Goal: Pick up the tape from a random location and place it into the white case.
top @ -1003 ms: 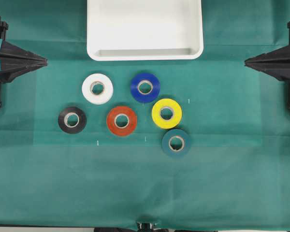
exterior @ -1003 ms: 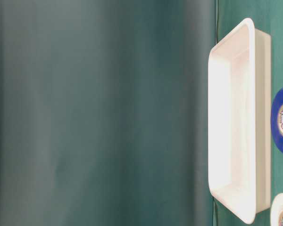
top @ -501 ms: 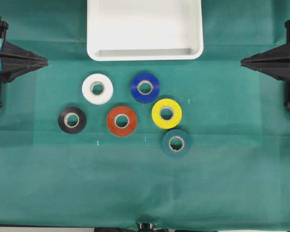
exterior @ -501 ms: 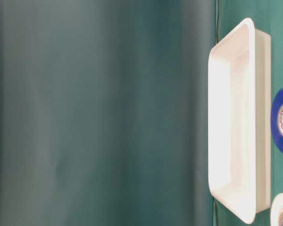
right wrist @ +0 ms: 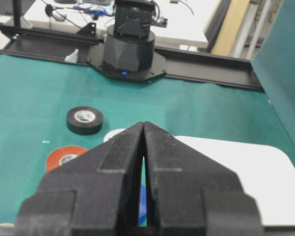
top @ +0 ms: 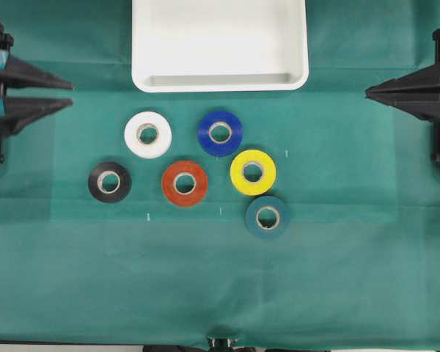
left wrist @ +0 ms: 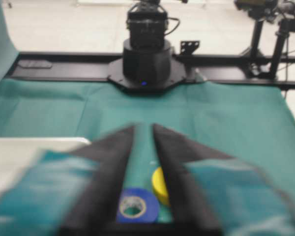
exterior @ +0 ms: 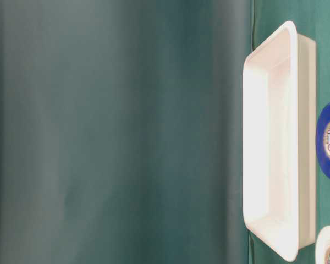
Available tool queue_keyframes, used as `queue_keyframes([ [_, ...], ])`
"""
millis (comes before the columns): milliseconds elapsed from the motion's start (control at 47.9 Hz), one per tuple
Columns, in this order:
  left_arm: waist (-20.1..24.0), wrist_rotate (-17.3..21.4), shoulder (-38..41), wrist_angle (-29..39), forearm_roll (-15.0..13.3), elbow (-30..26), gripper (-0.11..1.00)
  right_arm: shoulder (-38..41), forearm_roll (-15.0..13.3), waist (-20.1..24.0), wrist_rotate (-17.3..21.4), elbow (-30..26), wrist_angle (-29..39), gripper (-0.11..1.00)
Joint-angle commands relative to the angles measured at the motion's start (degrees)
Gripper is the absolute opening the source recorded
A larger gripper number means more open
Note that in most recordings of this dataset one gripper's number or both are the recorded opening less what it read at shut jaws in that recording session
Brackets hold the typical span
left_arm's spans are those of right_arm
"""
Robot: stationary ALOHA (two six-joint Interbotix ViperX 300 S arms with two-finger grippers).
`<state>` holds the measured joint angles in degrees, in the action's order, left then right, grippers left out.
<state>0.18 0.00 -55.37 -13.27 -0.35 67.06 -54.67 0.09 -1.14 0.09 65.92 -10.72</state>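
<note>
Green cloth (top: 220,286) covers the whole table, the largest thing in view. On it, at the far edge in the overhead view, sits the white case (top: 138,44), a shallow rectangular tray with rounded corners and a raised rim, nothing inside it. At the left edge the left gripper (top: 62,94) lies level above the cloth with its two dark fingers parted, a clear wedge of cloth showing between the tips; it holds nothing. At the right edge the right gripper (top: 369,92) points inward with its fingers pressed together to a single tip, also holding nothing. Six rolls lie flat in a loose cluster near the middle, all apart from the tray and both grippers. The tape (top: 185,183), orange-red with a pale core, sits at the cluster's centre. The white roll (top: 148,134) is up and left of it, the blue roll (top: 220,133) up and right, the yellow roll (top: 253,172) to its right, the black roll (top: 109,182) to its left, and the dark teal roll (top: 268,217) touches the yellow one.
</note>
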Motion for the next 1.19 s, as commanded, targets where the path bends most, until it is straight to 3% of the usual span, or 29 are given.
queue_keyframes([
  [0,0.09,-0.09,0.44,-0.26,-0.18,-1.41,0.47,0.18,0.00,-0.09,0.18,-1.49,-0.26,0.00],
  [104,0.09,-0.09,0.70,-0.26,-0.18,-1.41,0.80,0.26,0.09,-0.18,0.18,-1.49,-0.26,0.00],
  [209,0.09,0.00,0.70,-0.26,-0.18,-1.41,0.97,0.26,0.00,-0.18,0.18,-1.49,-0.26,0.00],
  [710,-0.18,-0.35,0.70,-0.09,-0.18,-1.41,0.95,0.26,0.00,-0.09,0.18,-1.58,-0.18,0.00],
  [1170,-10.02,-0.26,0.79,-0.09,-0.18,-1.67,0.95,0.26,0.00,-0.09,0.09,-1.67,-0.18,0.00],
])
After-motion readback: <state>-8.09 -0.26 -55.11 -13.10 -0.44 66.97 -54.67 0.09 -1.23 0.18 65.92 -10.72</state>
